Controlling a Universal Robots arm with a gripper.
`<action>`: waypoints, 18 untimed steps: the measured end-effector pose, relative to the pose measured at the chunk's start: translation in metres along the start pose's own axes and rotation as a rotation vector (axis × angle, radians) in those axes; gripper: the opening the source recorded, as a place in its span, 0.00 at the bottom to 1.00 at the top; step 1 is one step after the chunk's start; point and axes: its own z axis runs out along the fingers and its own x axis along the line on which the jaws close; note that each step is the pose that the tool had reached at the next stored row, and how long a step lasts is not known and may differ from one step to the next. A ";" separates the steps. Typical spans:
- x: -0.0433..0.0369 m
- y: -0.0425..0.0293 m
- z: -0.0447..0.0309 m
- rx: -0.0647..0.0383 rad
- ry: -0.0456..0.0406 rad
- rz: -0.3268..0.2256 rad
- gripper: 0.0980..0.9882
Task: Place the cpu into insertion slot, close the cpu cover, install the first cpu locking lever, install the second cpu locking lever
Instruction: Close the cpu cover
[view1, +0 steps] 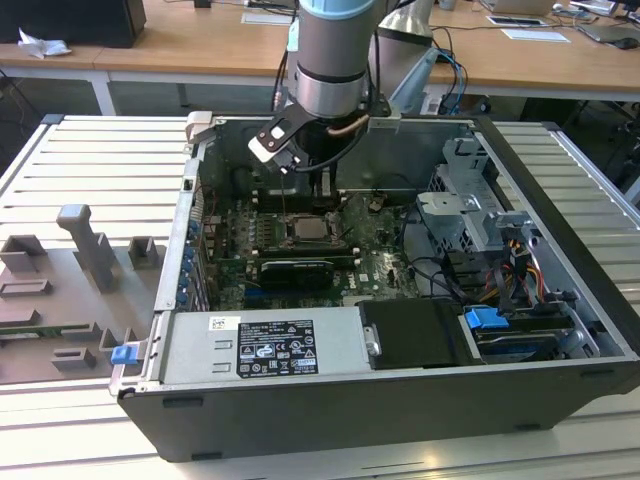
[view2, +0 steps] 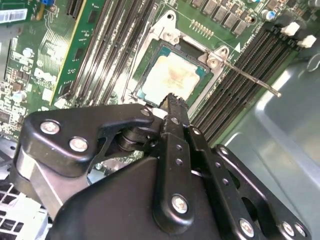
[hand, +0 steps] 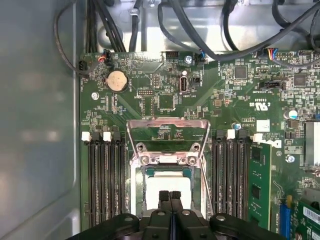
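Note:
The cpu (view2: 172, 75) lies flat in the insertion slot (view2: 150, 55) on the green motherboard, its pale metallic top showing in both wrist views (hand: 170, 181). The cpu cover (hand: 168, 134) stands swung open on its hinge at one edge of the socket. A thin metal locking lever (view2: 250, 77) sticks out sideways from the socket, unlatched. My gripper (hand: 170, 195) hovers just over the chip's near edge with its two fingers pressed together and nothing between them. In the exterior view the gripper (view1: 322, 188) hangs inside the open computer case, right above the socket (view1: 305, 228).
Long black memory slots (hand: 105, 180) flank the socket on both sides. Black cables (hand: 210, 35) run along the case wall beyond the board. A grey power supply box (view1: 262, 347) and a drive cage (view1: 470, 215) sit inside the case (view1: 560, 200).

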 end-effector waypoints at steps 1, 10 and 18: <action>0.0000 0.0040 -0.0005 0.004 -0.0005 0.000 0.01; 0.0023 0.0047 -0.0530 0.005 -0.0005 0.000 0.01; 0.0025 0.0273 -0.0527 0.016 -0.0006 -0.019 0.01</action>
